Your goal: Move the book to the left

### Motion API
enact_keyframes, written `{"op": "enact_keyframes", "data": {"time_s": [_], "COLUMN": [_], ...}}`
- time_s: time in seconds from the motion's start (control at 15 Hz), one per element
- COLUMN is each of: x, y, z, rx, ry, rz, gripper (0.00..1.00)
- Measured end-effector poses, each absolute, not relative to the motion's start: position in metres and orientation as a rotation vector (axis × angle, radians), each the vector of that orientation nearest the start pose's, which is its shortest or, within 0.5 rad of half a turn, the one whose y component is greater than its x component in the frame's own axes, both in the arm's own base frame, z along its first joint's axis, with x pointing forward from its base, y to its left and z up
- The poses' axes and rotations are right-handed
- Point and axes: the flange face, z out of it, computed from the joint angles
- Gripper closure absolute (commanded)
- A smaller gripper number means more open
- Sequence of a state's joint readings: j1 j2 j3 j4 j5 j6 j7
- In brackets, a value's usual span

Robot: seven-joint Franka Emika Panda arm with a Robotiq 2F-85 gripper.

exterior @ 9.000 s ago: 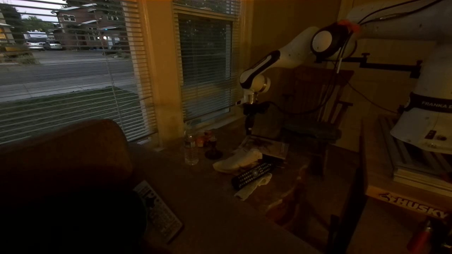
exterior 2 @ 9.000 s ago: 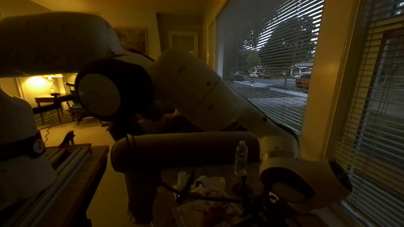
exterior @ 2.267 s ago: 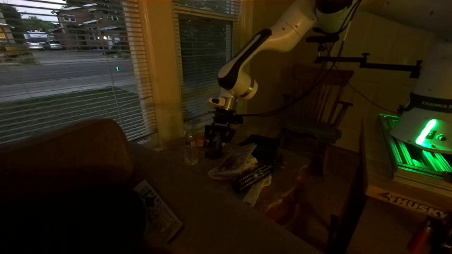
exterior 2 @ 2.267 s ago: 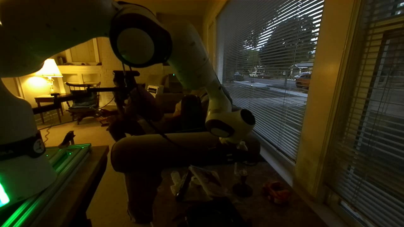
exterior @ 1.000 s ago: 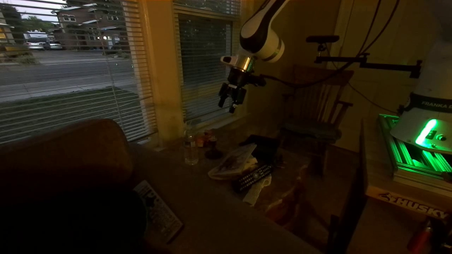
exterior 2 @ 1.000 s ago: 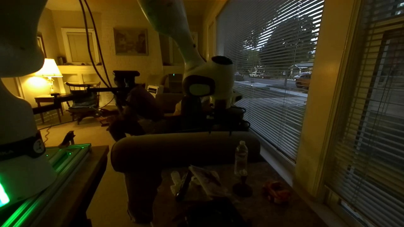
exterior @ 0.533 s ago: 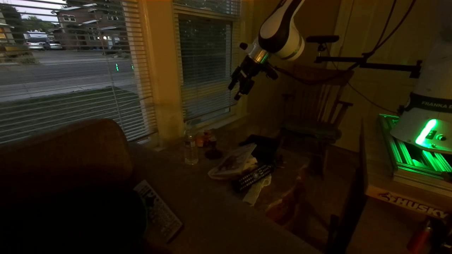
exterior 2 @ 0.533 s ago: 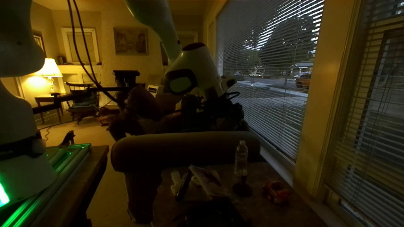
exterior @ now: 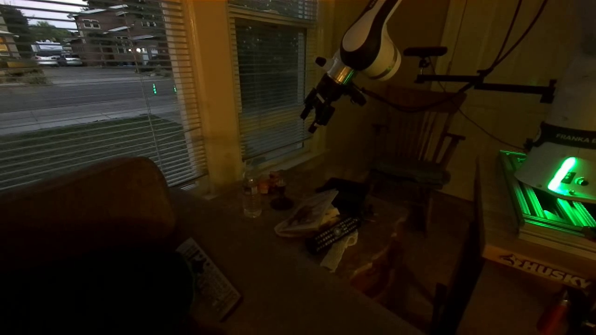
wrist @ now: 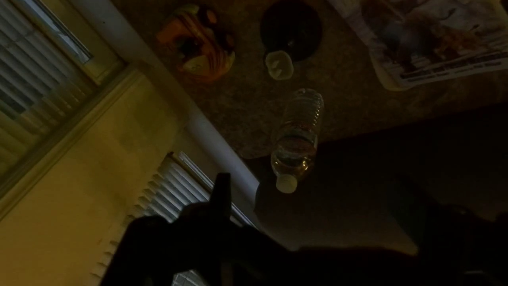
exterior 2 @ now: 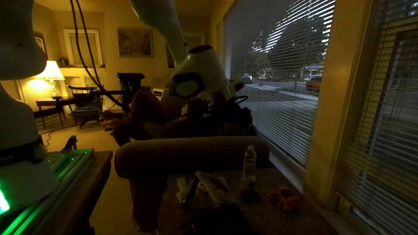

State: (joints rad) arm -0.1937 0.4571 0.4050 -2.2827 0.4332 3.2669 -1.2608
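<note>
The book point(exterior: 307, 215), pale with a reddish-brown picture, rests tilted on a pale cloth point(exterior: 331, 215) beside the black remote point(exterior: 334, 234). In an exterior view the book point(exterior 2: 215, 187) lies between that remote and a candle holder. Part of its cover point(wrist: 428, 39) shows at the top right of the wrist view. High above the table, well apart from the book, my gripper point(exterior: 308, 122) stands open with nothing between its fingers. The wrist view is very dark around the right finger.
A water bottle point(exterior: 252, 197), a dark candle holder point(exterior: 281, 201) and an orange toy car point(exterior 2: 286, 198) stand on the window side. A dark flat item point(exterior: 347, 193) lies behind the book. A sofa arm point(exterior 2: 192, 153) borders the table.
Nine seconds ago the book lay on the dark item under my gripper; it now lies on the cloth. My gripper has since risen and swung away, and holds still over the last half second.
</note>
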Motion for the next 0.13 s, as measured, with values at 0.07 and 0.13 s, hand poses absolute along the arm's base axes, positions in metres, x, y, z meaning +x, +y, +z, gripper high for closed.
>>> {"op": "enact_keyframes", "data": {"time_s": [0.07, 0.13], "x": [0.5602, 0.5602], "y": [0.0749, 0.0749], "z": [0.2198, 0.2198], "rx": [-2.747, -2.747], "ry": [-1.396, -1.396], "rz": [-0.877, -0.877], "gripper": [0.00, 0.00]}}
